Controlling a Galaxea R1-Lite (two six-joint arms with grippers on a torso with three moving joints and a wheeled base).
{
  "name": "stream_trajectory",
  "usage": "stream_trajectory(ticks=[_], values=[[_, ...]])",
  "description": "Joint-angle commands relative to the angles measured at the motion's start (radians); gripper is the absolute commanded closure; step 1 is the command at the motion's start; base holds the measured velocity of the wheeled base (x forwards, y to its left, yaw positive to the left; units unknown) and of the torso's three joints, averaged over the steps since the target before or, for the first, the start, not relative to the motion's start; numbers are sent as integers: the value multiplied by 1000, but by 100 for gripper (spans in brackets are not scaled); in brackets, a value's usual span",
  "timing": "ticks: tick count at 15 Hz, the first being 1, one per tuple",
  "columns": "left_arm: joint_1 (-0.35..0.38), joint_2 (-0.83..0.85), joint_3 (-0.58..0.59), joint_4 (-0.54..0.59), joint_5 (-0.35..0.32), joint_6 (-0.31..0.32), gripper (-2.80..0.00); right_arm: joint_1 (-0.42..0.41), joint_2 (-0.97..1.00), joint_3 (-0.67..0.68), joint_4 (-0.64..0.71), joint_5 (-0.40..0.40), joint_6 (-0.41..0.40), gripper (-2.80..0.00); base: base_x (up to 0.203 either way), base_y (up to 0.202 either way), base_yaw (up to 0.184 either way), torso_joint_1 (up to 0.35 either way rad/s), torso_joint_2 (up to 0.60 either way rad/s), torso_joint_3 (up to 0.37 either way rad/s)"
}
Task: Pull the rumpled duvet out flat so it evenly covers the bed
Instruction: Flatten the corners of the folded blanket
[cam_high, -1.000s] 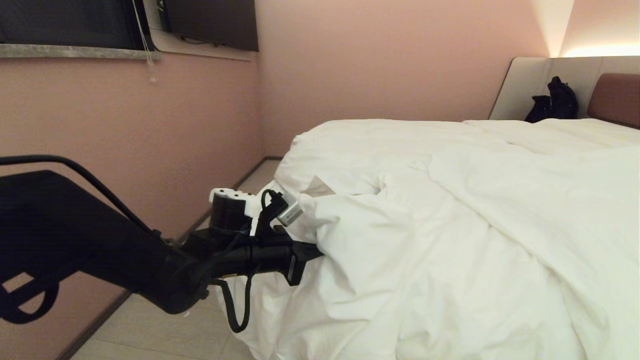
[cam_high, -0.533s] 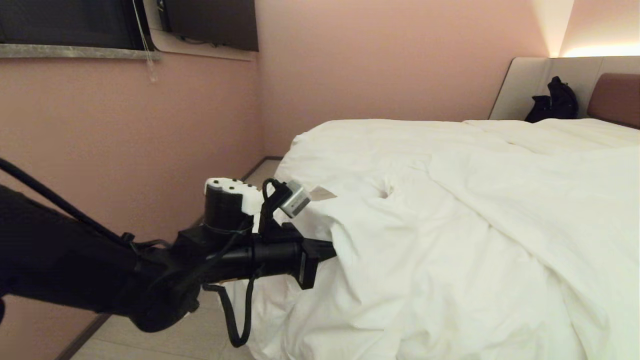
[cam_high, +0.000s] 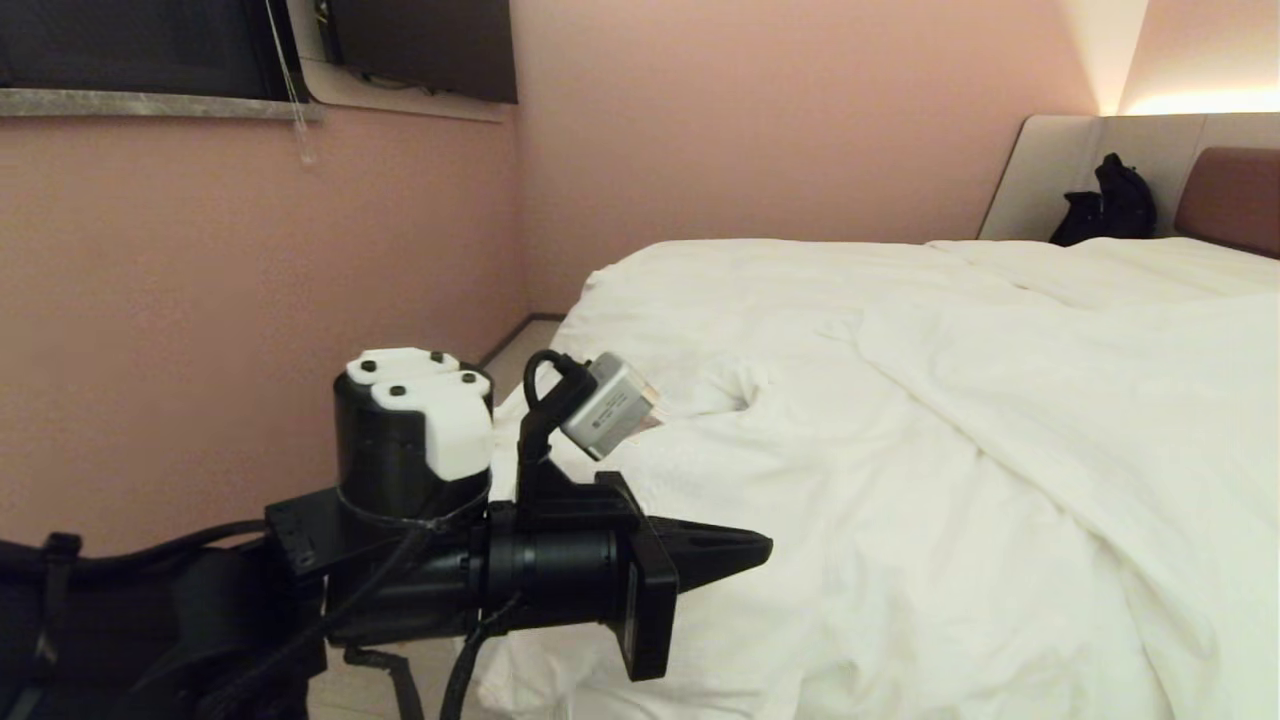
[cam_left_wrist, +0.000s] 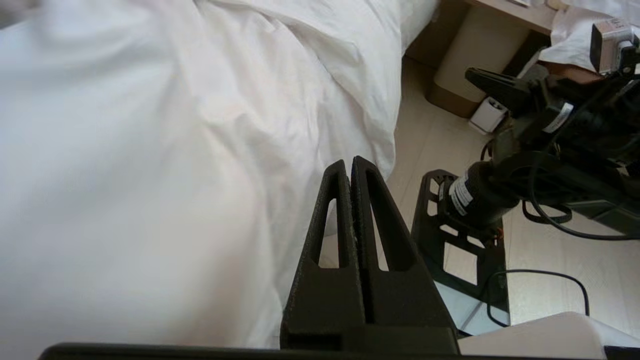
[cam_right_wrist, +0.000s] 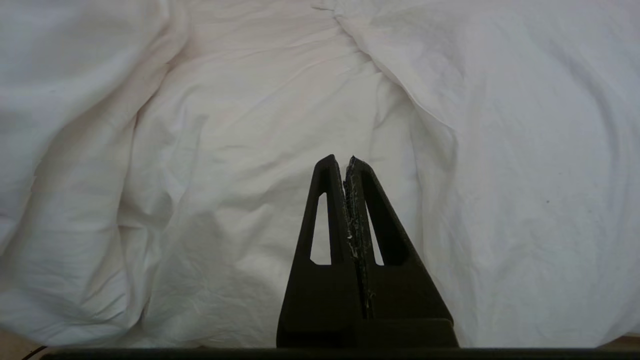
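Duvet: the duvet (cam_high: 900, 420) lies heaped and rumpled over the bed (cam_high: 1230, 195), thick folds running across it; near the foot-end corner it spills over the edge and hangs toward the floor (cam_left_wrist: 425, 145).
Duvet surface: a deep dimple and several long creases show near the left edge of the bed; a raised fold crosses from there toward the headboard end.
Left gripper: the left gripper (cam_high: 765, 545) is held level at the foot-end left corner of the bed, tip pointing across the duvet's hanging edge. Fingers pressed together, no cloth between them. In the left wrist view the closed tip (cam_left_wrist: 350, 162) sits in front of the duvet's drooping edge; whether it touches the fabric cannot be told.
Right gripper: the right gripper (cam_right_wrist: 345, 160) is out of the head view; its own camera shows it pointed at the duvet's folds, fingers together, holding nothing. It also appears in the left wrist view, at the upper right, beside the bed.
Bed: brown headboard set in a pale grey panel (cam_high: 1060, 170) at the far right corner.
Other: a black bag (cam_high: 1110, 205) sits against the panel at the head of the bed; pink wall (cam_high: 750, 120) behind; dark window (cam_high: 130, 45) on the left.
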Motion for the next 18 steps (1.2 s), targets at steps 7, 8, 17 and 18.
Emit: stream_trajectory(ticks=[7, 8, 17, 18], values=[[131, 101, -56, -49, 48, -13, 0, 0, 0, 0, 0, 0, 1, 0, 0, 0, 0, 0, 0, 0], [199, 104, -78, -50, 47, -36, 0, 1, 0, 0, 0, 0, 1, 0, 0, 0, 0, 0, 0, 0], [821, 170, -221, 209, -55, 190, 0, 1, 0, 0, 0, 0, 1, 0, 0, 0, 0, 0, 0, 0], [845, 188, -220, 231, -74, 277, 0, 0, 0, 0, 0, 0, 1, 0, 0, 0, 0, 0, 0, 0]])
